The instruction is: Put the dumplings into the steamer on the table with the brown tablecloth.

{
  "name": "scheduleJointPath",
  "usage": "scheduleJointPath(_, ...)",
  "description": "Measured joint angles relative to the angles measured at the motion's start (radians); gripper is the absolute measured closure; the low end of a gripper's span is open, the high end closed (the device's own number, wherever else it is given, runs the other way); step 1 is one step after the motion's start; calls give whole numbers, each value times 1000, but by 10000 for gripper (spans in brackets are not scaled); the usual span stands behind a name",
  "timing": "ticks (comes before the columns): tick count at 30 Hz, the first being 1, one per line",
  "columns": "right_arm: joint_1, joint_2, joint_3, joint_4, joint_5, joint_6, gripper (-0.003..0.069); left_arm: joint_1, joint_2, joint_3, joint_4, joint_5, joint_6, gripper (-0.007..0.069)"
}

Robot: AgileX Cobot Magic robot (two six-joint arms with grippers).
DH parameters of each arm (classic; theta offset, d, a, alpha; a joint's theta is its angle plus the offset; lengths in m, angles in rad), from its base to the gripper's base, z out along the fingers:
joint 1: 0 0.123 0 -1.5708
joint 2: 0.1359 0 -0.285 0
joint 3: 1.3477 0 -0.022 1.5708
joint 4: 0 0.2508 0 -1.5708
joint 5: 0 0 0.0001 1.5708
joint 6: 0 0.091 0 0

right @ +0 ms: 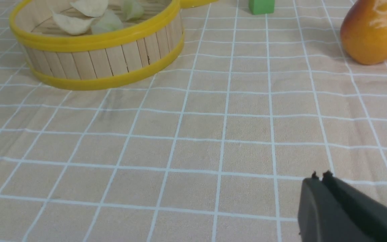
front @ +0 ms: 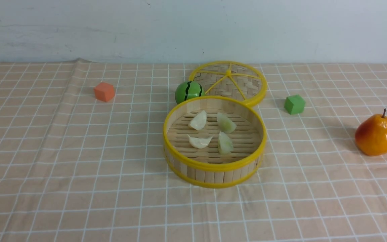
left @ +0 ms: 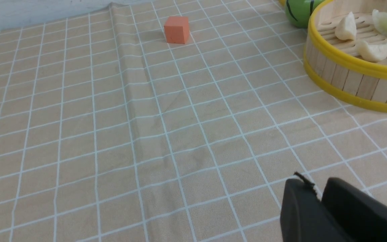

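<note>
All 4 dumplings [front: 211,131] sit in steamer [front: 213,166], counter centre; task looks done. Left gripper [left: 317,196] slightly spread, right gripper [right: 321,178] pressed together, both empty.

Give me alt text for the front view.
Four dumplings lie in an open steamer on a tan checked tablecloth. Behind it are its lid and a green ball; an orange cube, green cube and pear stand apart.
</note>
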Motion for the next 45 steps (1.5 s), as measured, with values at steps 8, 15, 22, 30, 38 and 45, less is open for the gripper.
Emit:
scheduleJointPath(8,0,0,0,0,0,0,645,0,0,0,0,0,0,533)
scheduleJointPath(15,0,0,0,0,2,0,635,1,-81,67,5,-19,0,533)
scheduleJointPath(22,0,0,0,2,2,0,627,154,-329,140,-81,-122,11,533)
scheduleJointPath(30,0,0,0,3,2,0,616,513,-359,329,-510,-465,341,638)
scheduleJointPath(38,0,0,0,4,2,0,605,536,-359,344,-720,-119,593,638)
scheduleJointPath(45,0,0,0,4,2,0,594,536,-359,341,-749,-88,633,638)
